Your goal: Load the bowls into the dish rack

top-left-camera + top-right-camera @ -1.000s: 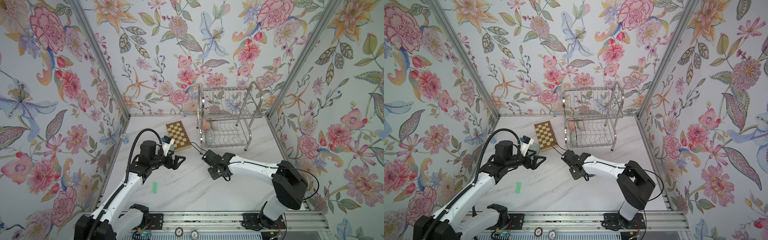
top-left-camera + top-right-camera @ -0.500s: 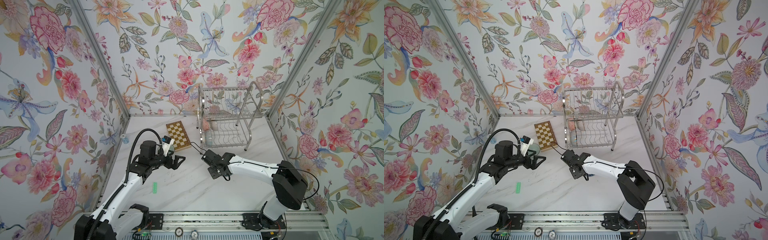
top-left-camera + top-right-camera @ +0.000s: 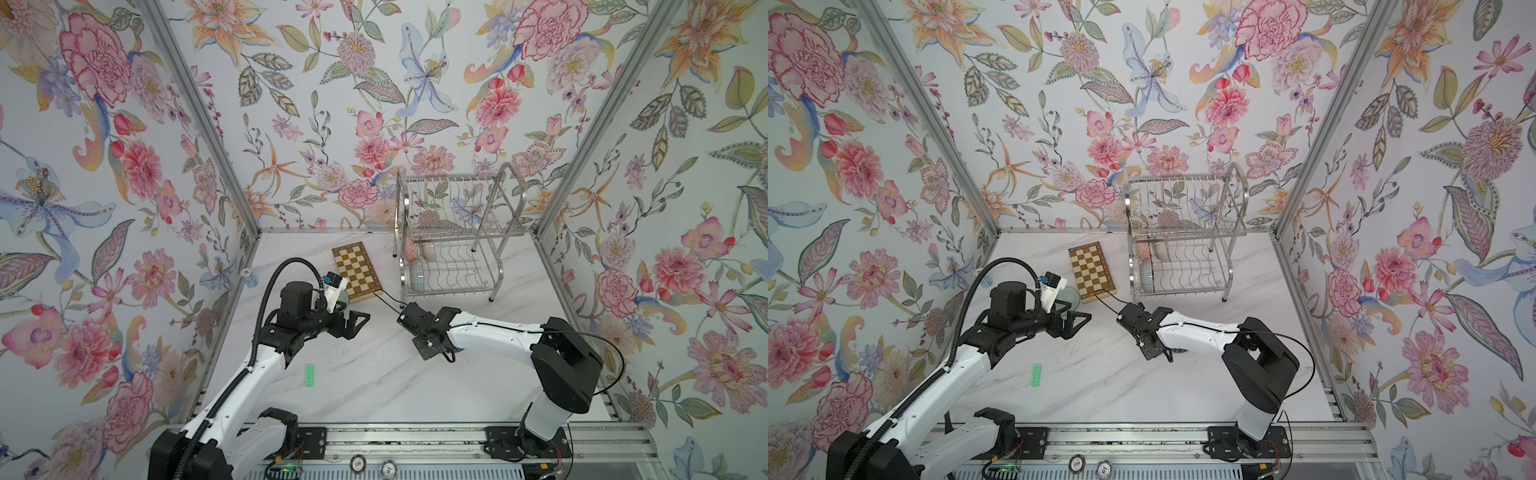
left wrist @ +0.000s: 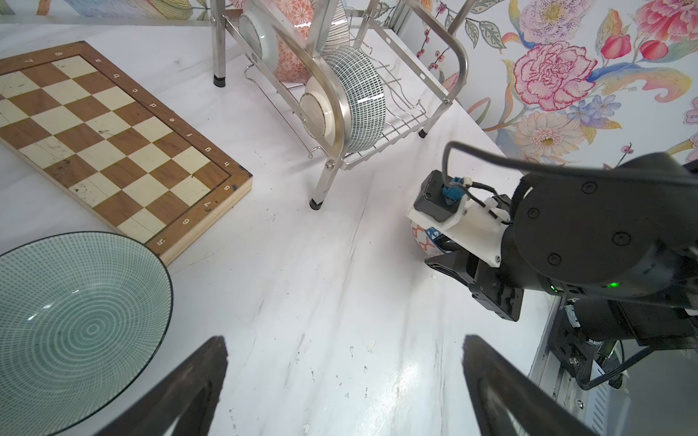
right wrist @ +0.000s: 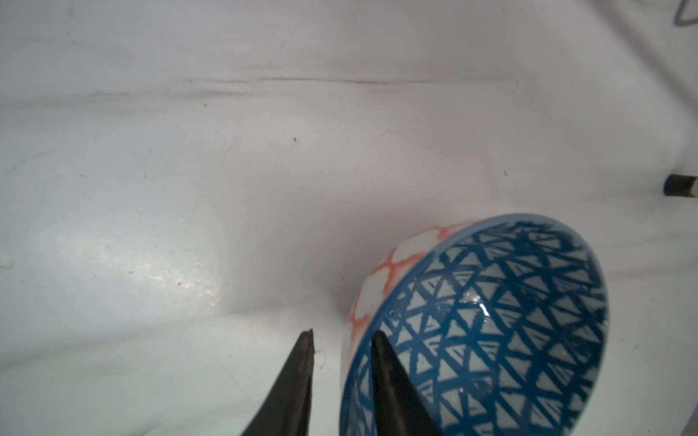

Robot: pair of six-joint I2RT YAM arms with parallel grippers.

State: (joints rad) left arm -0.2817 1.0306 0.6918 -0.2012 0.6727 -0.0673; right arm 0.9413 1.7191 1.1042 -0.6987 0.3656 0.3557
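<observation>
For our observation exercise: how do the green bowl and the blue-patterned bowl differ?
The green bowl has fine concentric rings; the blue bowl has triangles inside, red lattice outside. The green bowl lies free beside the chessboard; the blue bowl's rim stands between the fingers of the right gripper. Both are round and outside the dish rack.

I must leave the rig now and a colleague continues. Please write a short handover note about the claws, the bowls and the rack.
Left claw: wide open, empty, hovering beside the mint bowl.
Right claw: partly open astride the rim of the blue bowl, one jaw inside, the other clear outside; no grip.
Both bowls sit on the table, the mint one by the chessboard.
Done: three bowls, it seems, on edge in the lower tier of the dish rack.
To do: rack the blue and mint bowls.
</observation>
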